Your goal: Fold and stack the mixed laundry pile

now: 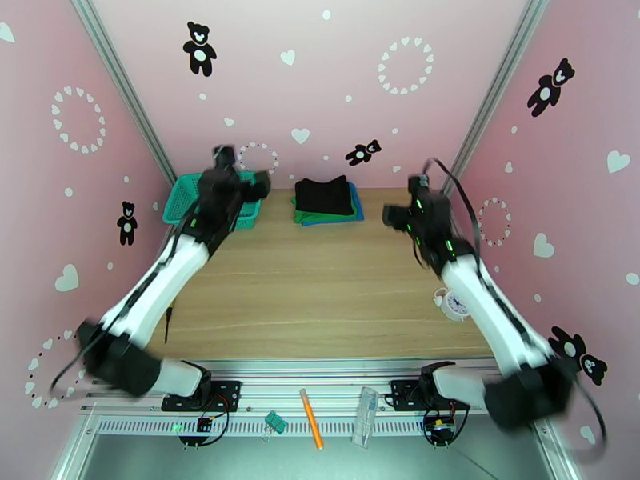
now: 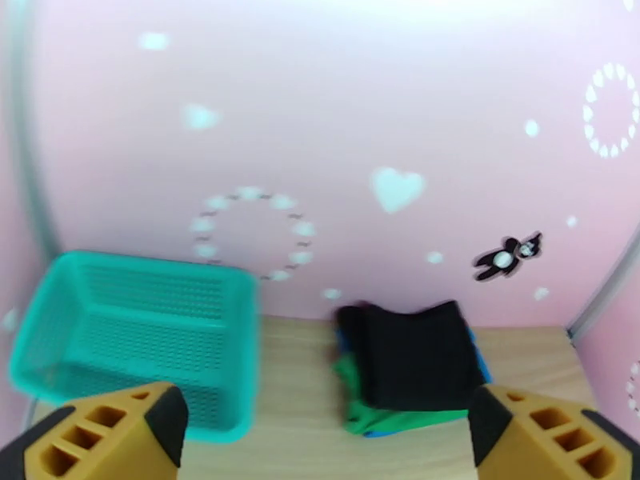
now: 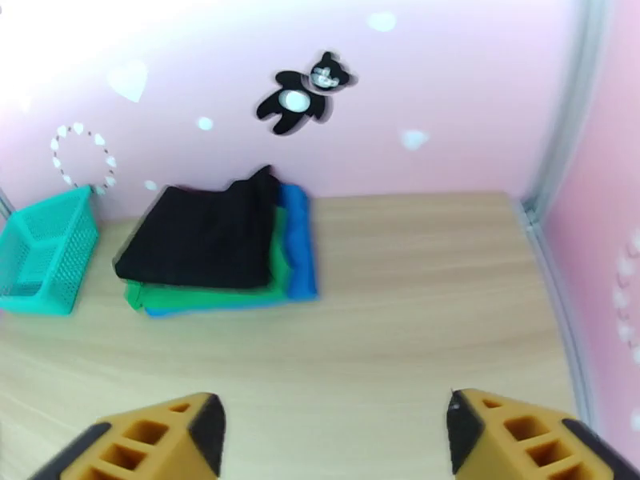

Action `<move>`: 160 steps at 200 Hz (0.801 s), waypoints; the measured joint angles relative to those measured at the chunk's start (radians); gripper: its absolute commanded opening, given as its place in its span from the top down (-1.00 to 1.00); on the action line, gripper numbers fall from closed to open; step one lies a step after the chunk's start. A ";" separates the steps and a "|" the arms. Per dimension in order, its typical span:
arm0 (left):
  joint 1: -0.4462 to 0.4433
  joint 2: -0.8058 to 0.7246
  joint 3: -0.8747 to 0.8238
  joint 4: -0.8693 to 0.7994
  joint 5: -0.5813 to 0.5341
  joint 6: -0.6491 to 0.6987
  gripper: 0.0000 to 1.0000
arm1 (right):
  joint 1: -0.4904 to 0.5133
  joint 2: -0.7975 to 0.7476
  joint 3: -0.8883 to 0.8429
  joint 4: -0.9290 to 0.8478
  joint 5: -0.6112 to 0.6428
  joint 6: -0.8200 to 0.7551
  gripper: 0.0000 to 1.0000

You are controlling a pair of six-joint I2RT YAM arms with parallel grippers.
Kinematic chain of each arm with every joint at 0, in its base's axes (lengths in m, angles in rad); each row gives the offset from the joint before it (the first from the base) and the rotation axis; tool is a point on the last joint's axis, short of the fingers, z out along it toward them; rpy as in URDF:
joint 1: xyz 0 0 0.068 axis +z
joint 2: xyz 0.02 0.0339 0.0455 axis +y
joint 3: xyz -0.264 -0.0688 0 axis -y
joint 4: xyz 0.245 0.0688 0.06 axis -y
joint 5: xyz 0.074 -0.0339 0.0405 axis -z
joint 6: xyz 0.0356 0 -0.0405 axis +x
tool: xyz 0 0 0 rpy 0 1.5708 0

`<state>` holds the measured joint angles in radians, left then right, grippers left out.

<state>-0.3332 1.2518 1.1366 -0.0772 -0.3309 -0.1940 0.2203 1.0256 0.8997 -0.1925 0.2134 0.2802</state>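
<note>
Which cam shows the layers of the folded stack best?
Right wrist: the folded stack sits close and unobstructed, black garment on green garment on blue shirt, edges stepped. Top external shows it small, far across the table. Left wrist shows black and green, blue only a sliver.

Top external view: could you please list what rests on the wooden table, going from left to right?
Teal mesh basket → folded laundry stack → small white clock
</note>
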 measured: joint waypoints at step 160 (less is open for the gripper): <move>0.287 0.281 -0.814 0.921 0.068 0.191 -0.97 | -0.191 0.383 -0.643 1.042 -0.185 -0.264 -0.97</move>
<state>-0.0460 1.5330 0.3229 0.8436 -0.2626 -0.0029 0.0292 1.4082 0.2565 0.8497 0.0288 0.0158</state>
